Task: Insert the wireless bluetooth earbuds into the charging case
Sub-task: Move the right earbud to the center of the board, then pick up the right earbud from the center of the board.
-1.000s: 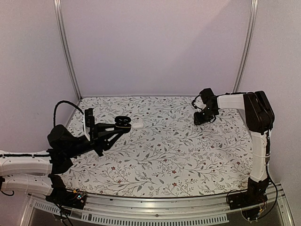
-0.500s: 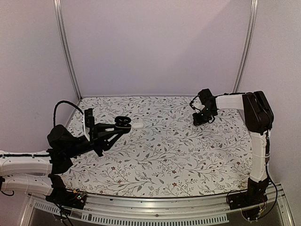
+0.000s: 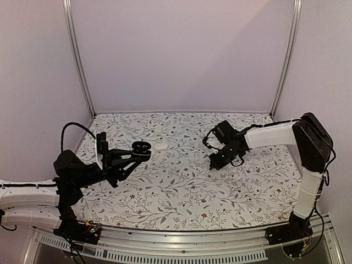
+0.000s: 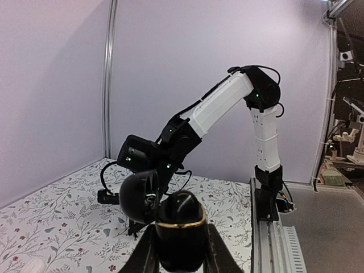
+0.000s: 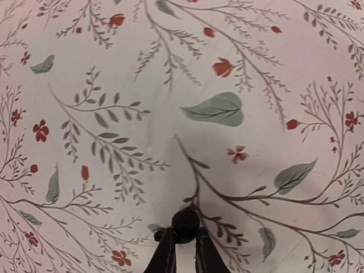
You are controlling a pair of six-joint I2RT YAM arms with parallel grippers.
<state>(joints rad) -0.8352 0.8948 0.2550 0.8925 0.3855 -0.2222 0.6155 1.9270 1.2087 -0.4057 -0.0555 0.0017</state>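
Observation:
My left gripper (image 4: 181,257) is shut on the black charging case (image 4: 181,230), holding it up off the table with its lid (image 4: 138,196) swung open toward the back. From above, that case (image 3: 142,148) sits at the tip of the left gripper (image 3: 136,154), over the table's left side. My right gripper (image 5: 182,238) points down at the cloth, shut on one tiny black earbud (image 5: 186,223) pinched at its fingertips. In the top view the right gripper (image 3: 215,163) hangs right of centre, well apart from the case. No other earbud shows.
A white pebble-shaped case (image 3: 161,146) lies on the floral tablecloth (image 3: 181,192) just right of the held black case; it also shows as a white case (image 4: 31,266) in the left wrist view. Metal frame posts (image 3: 77,60) stand at the back corners.
The right arm has swung from the back right toward the table's middle, its jaws narrowing. The left arm has shifted only slightly, still holding the case.

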